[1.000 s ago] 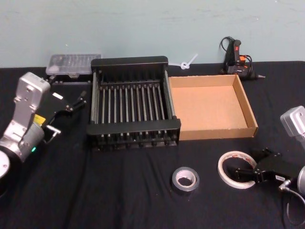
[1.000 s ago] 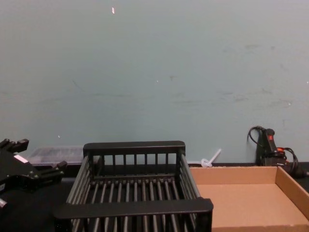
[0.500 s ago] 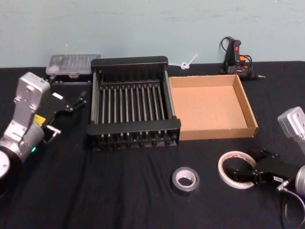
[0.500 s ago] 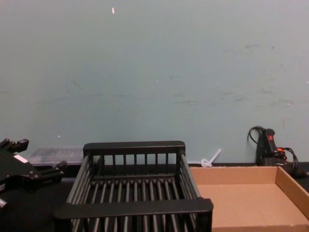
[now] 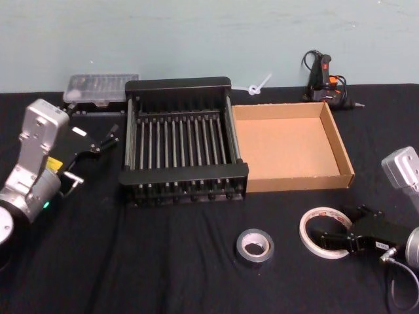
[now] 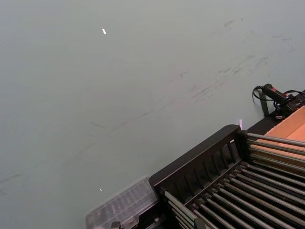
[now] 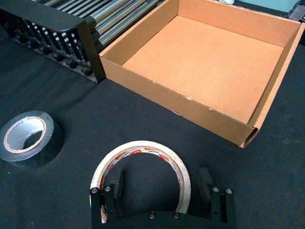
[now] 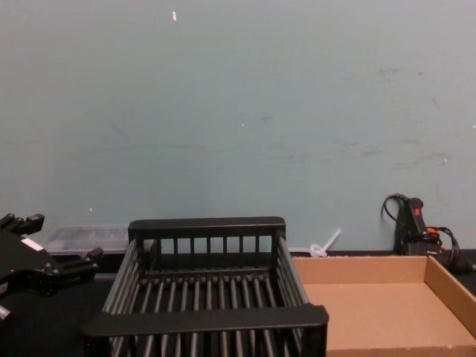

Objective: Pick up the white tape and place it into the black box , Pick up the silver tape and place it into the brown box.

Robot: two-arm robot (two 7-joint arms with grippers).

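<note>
The white tape (image 5: 325,232) lies flat on the black cloth at the front right, red print on its inner face (image 7: 140,167). My right gripper (image 5: 342,224) is open and low over it, one finger on each side of the ring (image 7: 159,179), not closed on it. The silver tape (image 5: 255,245) lies flat just left of it (image 7: 28,138). The black box (image 5: 183,84) stands mid-table (image 8: 204,224), the brown box (image 5: 288,147) against its right side (image 7: 205,52). My left gripper (image 5: 105,139) hangs open and idle left of the crate (image 8: 56,249).
A clear plastic case (image 5: 101,88) lies behind the crate at the back left. A black glue gun with its cord (image 5: 324,78) and a white zip tie (image 5: 258,85) sit by the wall behind the cardboard box. Bare black cloth stretches along the front left.
My right gripper stayed in place, still straddling the white tape. Both tapes and the left arm have stayed put.
</note>
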